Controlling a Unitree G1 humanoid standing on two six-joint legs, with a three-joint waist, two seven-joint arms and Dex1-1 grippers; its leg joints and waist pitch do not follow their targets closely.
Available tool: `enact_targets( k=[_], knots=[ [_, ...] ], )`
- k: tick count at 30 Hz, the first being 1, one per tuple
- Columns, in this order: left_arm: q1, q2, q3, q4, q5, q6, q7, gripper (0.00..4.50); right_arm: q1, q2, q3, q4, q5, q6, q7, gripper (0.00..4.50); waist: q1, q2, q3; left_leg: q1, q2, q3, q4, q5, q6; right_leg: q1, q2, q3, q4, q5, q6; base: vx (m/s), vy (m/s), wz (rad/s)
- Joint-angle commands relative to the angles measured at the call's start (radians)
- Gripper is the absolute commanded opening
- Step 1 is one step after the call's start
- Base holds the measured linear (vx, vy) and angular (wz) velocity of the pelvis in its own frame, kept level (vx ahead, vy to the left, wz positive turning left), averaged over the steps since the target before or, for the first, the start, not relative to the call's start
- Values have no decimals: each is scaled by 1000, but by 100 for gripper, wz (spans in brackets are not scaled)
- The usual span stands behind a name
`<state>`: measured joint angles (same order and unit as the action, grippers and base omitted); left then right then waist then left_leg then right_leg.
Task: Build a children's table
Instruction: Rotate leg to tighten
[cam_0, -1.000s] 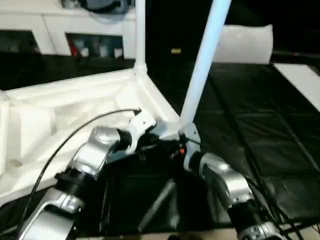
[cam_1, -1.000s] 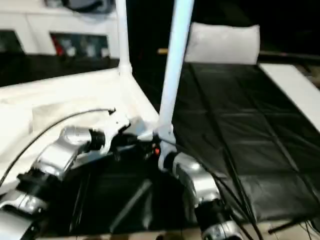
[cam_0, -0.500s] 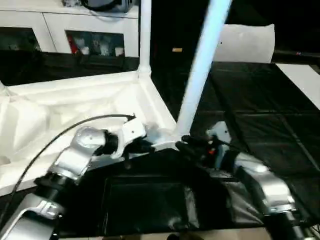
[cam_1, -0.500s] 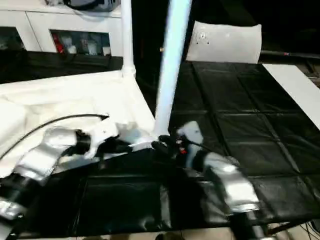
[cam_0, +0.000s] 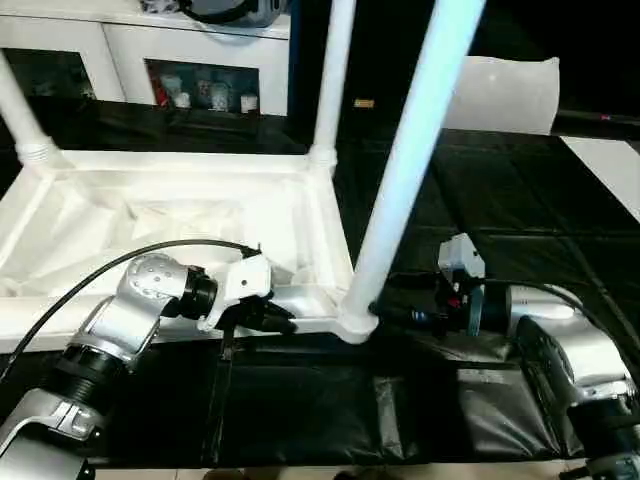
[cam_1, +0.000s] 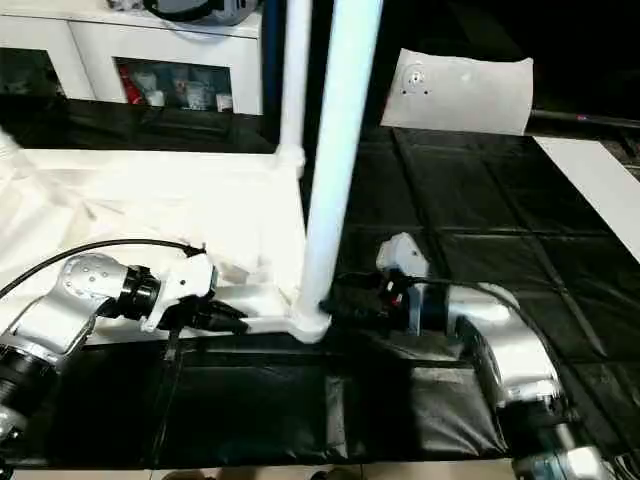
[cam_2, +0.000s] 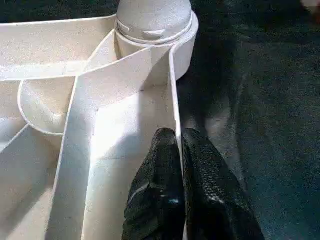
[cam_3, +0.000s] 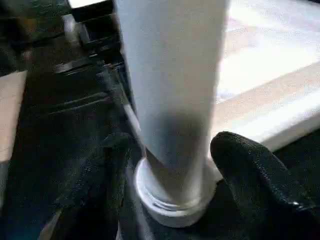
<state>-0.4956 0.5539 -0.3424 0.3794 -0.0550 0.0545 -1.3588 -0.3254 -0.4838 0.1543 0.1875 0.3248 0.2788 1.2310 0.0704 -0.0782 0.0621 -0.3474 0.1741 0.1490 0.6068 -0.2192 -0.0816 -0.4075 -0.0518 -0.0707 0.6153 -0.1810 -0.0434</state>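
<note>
The tabletop (cam_0: 170, 225) is laid upside down on the black-covered surface (cam_0: 520, 210), its ribbed underside turned up. Three legs are seen standing in its corner sockets: the near leg (cam_0: 405, 170) at the corner closest to the robot, a far leg (cam_0: 330, 80) behind it, and another leg (cam_0: 18, 115) at the far left corner. The near leg is seated in its round socket (cam_2: 155, 25), as seen in the left wrist view.

The left tool (cam_2: 179, 150) is found at the tabletop's near edge, a little to the left of the near leg; its fingers (cam_2: 160, 170) are pressed together, pinching the thin upright rim wall (cam_2: 174, 85) of the tabletop between them. The right tool (cam_0: 395, 312) is placed just to the right of the near leg's base, its fingers (cam_3: 250, 165) spread to either side of the leg with gaps visible, so the leg is straddled rather than gripped.

Beyond the tabletop, a white cabinet (cam_0: 120, 50) with dark compartments is seen at the back, and a white pillow-like slab (cam_1: 465, 92) lies at the far end of the surface.
</note>
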Motion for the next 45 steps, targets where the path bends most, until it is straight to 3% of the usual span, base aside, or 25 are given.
enact_targets(
  k=[1, 5, 8, 9, 13, 15, 24, 27, 28, 30, 31, 33, 34, 35, 38, 40, 42, 43, 45],
  knots=[
    [-14, -7, -48, -16, -3, -39, -69, 0, -17, -14, 19, 10, 10, 11, 53, 338, -4, 1, -67, -2, 58, -1, -68, -36, 100, 64, -95, 59, -66, -191, -182, 0, 0, 0],
    [-11, -7, -54, -27, -4, -42, -78, 0, -52, 13, 42, 83, -41, -57, 30, 370, -2, 1, -67, 0, 57, 0, -68, -53, 77, 60, -96, 58, -70, -231, -181, 0, 0, 0],
    [-12, -7, -55, -25, -2, -49, -82, 0, -61, 22, 47, 105, -25, -59, 54, 370, 5, 1, -68, 1, 58, -1, -69, -52, 70, 62, -95, 58, -67, -221, -178, 0, 0, 0],
    [-12, -7, -55, -25, -1, -50, -84, 0, -63, 23, 47, 110, -24, -60, 60, 343, 7, 0, -69, 1, 58, 0, -69, -44, 73, 63, -95, 59, -65, -203, -181, 0, 0, 0],
    [-12, -8, -54, -24, 3, -53, -87, 0, -67, 26, 50, 119, -18, -50, 85, 330, 10, 0, -70, -2, 57, 0, -68, -29, 78, 65, -95, 58, -61, -173, -185, 0, 0, 0],
    [-12, -7, -54, -24, 7, -54, -88, 0, -69, 28, 53, 125, -15, -50, 98, 293, 11, 0, -70, -2, 57, -1, -68, -30, 78, 65, -96, 58, -62, -176, -185, 0, 0, 0],
    [-18, -4, -51, -7, 18, -56, -77, 0, -63, 21, 61, 129, -6, -39, 135, 213, 12, 5, -72, -1, 57, -2, -68, -35, 70, 66, -94, 57, -61, -168, -189, 0, 0, 0],
    [-20, -7, -46, -3, 18, -48, -68, 0, -55, 23, 62, 121, -4, -32, 137, 205, 12, 5, -72, 0, 57, -1, -68, -42, 67, 66, -94, 57, -62, -170, -192, 0, 0, 0],
    [-18, -14, -39, -5, 13, -32, -55, 0, -40, 26, 63, 107, -1, -24, 132, 202, 13, 12, -72, 0, 57, -2, -68, -43, 64, 66, -95, 58, -62, -170, -193, 0, 0, 0],
    [-17, -17, -36, -6, 10, -23, -48, 0, -32, 28, 63, 99, 2, -19, 129, 198, 13, 8, -72, 1, 58, -1, -68, -44, 63, 67, -94, 58, -62, -160, -195, 0, 0, 0],
    [-16, -23, -29, -9, 7, -10, -34, 0, -20, 32, 63, 85, 5, -8, 117, 198, 14, 18, -71, 1, 58, -2, -69, -46, 61, 67, -94, 58, -61, -155, -199, 0, 0, 0],
    [-19, -37, -16, -10, 6, 18, 0, 0, 4, 42, 63, 60, 7, 9, 87, 198, 16, 14, -71, 4, 59, -2, -70, -59, 58, 66, -94, 58, -65, -160, -198, 0, 0, 0],
    [-21, -46, -8, -9, 7, 34, 22, 0, 17, 51, 63, 47, 5, 22, 62, 198, 16, 21, -69, 4, 59, -3, -72, -73, 52, 66, -95, 57, -66, -176, -199, 0, 0, 0],
    [-27, -60, 4, -6, 7, 66, 59, 0, 30, 76, 58, 41, -3, 27, 10, 198, 15, 17, -66, 5, 59, -3, -74, -86, 48, 66, -93, 57, -71, -196, -192, 0, 0, 0],
    [-42, -102, 31, -9, 0, 139, 137, 0, 45, 142, 56, 47, -57, 44, -148, 198, 9, 21, -53, 14, 56, -6, -82, -187, 7, 59, -95, 54, -91, -393, -144, 0, 0, 0],
    [-57, -136, 46, -8, -9, 177, 180, 0, 39, 198, 50, 68, -86, 60, -255, 197, -1, 21, -49, 20, 47, -12, -82, -247, -7, 55, -98, 46, -115, -573, -74, -26, 0, -2],
    [-68, -159, 50, -9, -5, 202, 214, 0, 25, 245, 37, 87, -94, 94, -338, 196, -14, 20, -49, 20, 44, -16, -82, -264, -7, 54, -98, 39, -125, -622, -47, -53, 8, -4],
    [-80, -182, 52, -11, 1, 226, 244, 0, 9, 298, 21, 102, -99, 131, -424, 196, -24, 24, -45, 15, 44, -19, -84, -279, -5, 55, -96, 35, -130, -638, -34, 0, 0, 0],
    [-100, -217, 59, -3, 13, 254, 300, 0, -15, 359, -2, 125, -105, 171, -528, 195, -36, 29, -48, 21, 46, -23, -83, -297, -8, 52, -100, 28, -135, -631, -40, 0, 0, 0]
  ],
)
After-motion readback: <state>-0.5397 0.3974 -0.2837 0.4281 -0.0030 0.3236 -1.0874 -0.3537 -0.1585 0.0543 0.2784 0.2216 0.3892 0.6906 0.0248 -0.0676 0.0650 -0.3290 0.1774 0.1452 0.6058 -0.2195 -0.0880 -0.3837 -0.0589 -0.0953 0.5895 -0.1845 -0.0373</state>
